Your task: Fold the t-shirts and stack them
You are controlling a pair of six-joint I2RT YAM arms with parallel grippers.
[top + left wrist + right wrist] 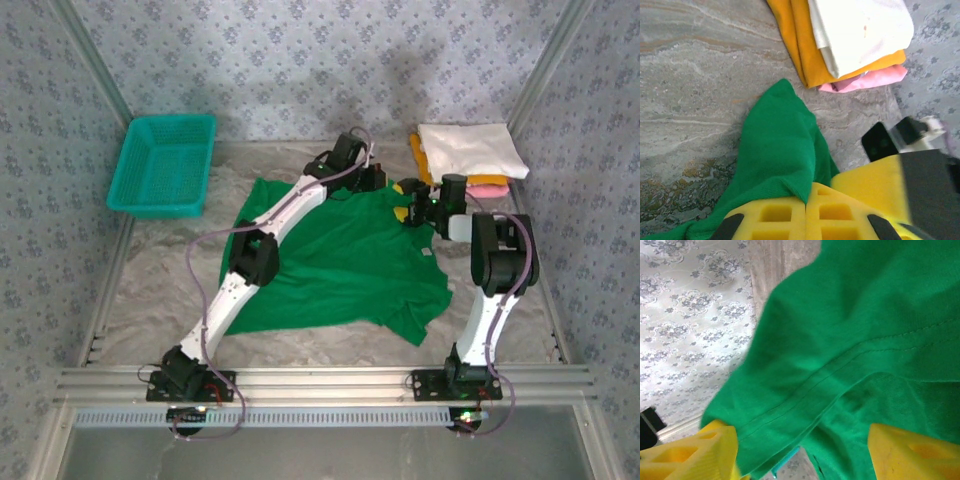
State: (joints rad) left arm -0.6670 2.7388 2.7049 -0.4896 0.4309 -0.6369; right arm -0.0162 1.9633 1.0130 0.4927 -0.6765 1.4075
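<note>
One teal basket far left. Green t-shirt spread mid-table; left gripper pinched tight on its far edge, right gripper gaping, cloth between jaws, unclamped. Likely best: clamp right, lift both level, edge taut. Folded stack far right.

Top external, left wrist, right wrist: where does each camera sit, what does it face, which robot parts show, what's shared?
Top external: above, behind the bases, looking down; both arms, green t-shirt, folded stack.
Left wrist: faces table and stack; left pincer shut on the shirt.
Right wrist: faces shirt close up; right pincer open.
Shared: green t-shirt.
</note>
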